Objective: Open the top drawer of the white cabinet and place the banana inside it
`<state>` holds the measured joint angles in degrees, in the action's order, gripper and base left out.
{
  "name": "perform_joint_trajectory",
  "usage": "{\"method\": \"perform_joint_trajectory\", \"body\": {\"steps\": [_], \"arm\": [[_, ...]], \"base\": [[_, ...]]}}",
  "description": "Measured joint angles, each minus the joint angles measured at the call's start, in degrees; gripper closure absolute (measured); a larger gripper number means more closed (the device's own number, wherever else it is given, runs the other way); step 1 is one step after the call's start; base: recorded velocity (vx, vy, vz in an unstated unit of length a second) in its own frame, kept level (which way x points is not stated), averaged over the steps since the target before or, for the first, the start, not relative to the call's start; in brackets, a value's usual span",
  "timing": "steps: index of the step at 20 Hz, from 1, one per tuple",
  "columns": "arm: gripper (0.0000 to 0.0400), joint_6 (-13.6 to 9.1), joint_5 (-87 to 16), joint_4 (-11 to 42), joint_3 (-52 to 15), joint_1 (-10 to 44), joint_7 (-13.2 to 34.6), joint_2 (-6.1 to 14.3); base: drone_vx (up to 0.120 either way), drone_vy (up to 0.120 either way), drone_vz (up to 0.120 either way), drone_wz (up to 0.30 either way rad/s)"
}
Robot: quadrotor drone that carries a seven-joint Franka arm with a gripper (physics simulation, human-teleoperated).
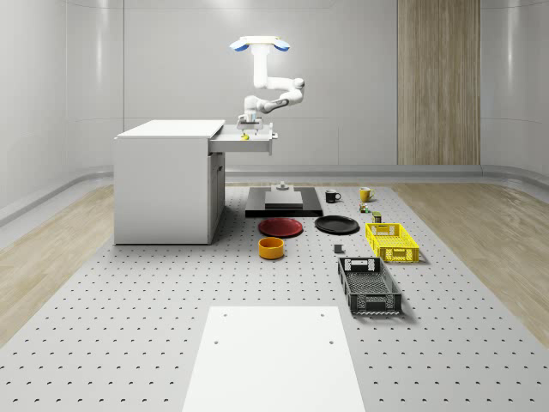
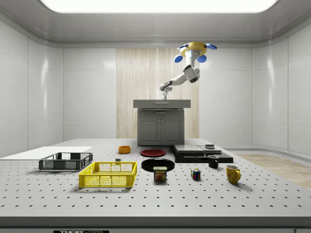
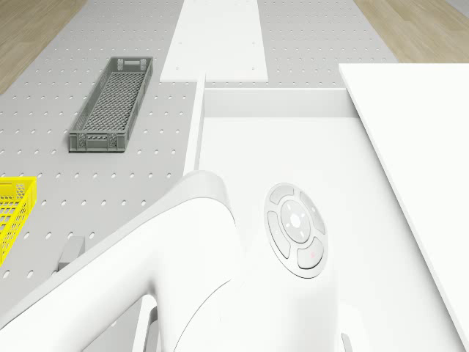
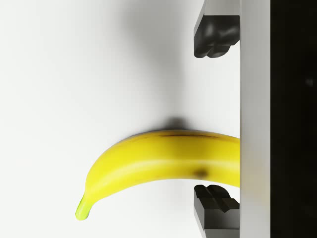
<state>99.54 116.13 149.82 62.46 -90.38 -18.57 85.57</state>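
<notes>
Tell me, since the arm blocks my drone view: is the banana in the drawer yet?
Observer: Yes. In the wrist view the banana lies on the drawer's white floor.
Operator: Is the gripper clamped on it?
Observer: No. The gripper is open, with its fingers apart on either side of the banana.
Operator: Where is the drone?
Observer: In the whole-scene view the drone hovers high above the open drawer, which sticks out of the cabinet toward that view's right.
</notes>
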Motion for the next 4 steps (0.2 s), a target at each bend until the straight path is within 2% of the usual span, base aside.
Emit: {"method": "perform_joint_trajectory", "body": {"steps": [4], "arm": [[0.0007, -0.74, -0.56, 0.50, 0.80, 0.40, 0.13, -0.15]], "base": [[0.000, 0.000, 0.000, 0.000]]}}
